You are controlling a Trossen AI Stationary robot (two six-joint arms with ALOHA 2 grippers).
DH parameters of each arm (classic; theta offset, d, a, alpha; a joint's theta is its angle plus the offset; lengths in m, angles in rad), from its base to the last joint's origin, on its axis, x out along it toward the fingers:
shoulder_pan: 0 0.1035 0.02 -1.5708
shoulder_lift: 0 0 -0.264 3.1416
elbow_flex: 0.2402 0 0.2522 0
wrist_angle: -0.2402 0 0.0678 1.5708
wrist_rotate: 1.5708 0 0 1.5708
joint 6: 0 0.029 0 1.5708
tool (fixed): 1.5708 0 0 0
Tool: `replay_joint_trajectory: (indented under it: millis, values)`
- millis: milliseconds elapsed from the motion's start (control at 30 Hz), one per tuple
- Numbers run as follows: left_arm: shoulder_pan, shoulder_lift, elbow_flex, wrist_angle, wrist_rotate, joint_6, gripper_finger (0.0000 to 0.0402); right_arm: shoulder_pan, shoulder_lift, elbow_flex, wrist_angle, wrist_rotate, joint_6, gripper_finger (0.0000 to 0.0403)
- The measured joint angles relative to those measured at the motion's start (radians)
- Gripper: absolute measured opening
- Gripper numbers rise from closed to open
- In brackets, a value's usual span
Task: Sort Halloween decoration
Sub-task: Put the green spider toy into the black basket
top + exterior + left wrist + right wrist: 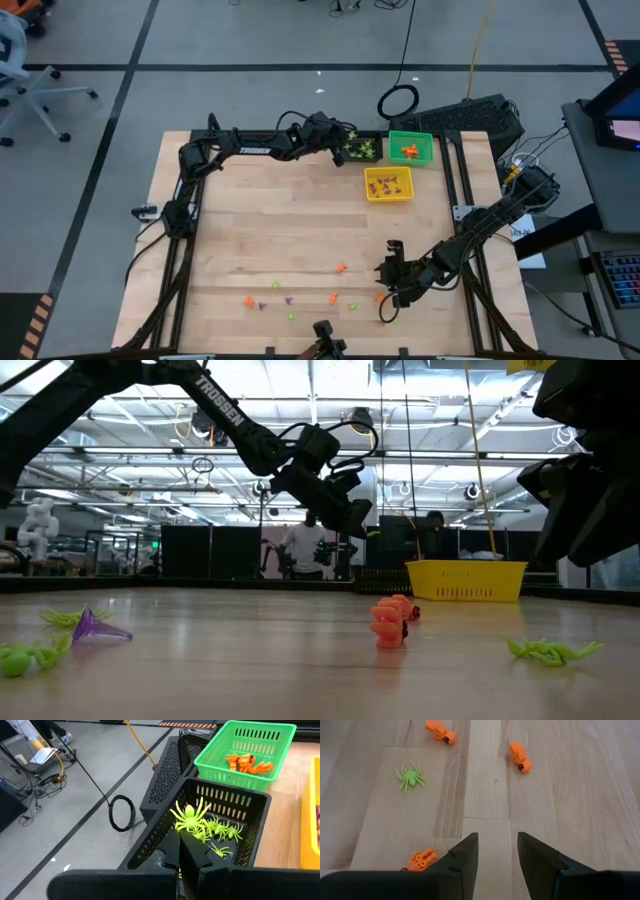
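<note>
Bench [260, 240]: it is carrying three bins along its far edge and the unsorted trinkets near its front edge, so sorting means moving pieces from front to back.
Black bin [235, 815]: it is taking the light-green spiders, which suggests one colour per bin.
Green bin [410, 148]: it is holding orange pieces.
Yellow bin [389, 184]: it is holding what look like purple pieces.
Left hand [182, 842]: it is hovering over the black bin with fingers pinched on a green spider [189, 815], probably poised to drop it there.
Right hand [497, 851]: it is hanging low over the front of the bench, fingers parted and holding nothing, likely lining up a pick.
Loose trinkets: orange pieces [520, 756] and a second green spider [410, 776] are lying apart on the wood just ahead of the right hand.
</note>
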Motion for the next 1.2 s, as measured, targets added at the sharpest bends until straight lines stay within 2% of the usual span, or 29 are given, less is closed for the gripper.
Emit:
replay_joint_trajectory:
  millis: [200, 533, 833, 1067, 1200]
  values:
    - [-0.001, 0.0, 0.0, 0.0, 0.004, 0.002, 0.0008, 0.0, 0.0, 0.0, 0.0, -0.001, -0.001, 0.0123]
    - [-0.005, 0.0, 0.0, 0.0, -0.027, -0.004, 0.0126, 0.0, 0.0, 0.0, 0.0, -0.002, -0.003, 0.0123]
    - [-0.006, 0.0, 0.0, 0.001, -0.045, -0.005, 0.0175, 0.0, 0.0, 0.0, 0.0, -0.002, -0.01, 0.0123]
    - [-0.016, -0.001, 0.006, -0.07, -0.062, -0.008, 0.0241, 0.0, 0.0, 0.0, 0.0, -0.003, -0.011, 0.0123]
    - [-0.025, -0.001, 0.014, -0.104, -0.117, -0.007, 0.0272, 0.0, 0.0, 0.0, -0.001, -0.003, -0.015, 0.0123]
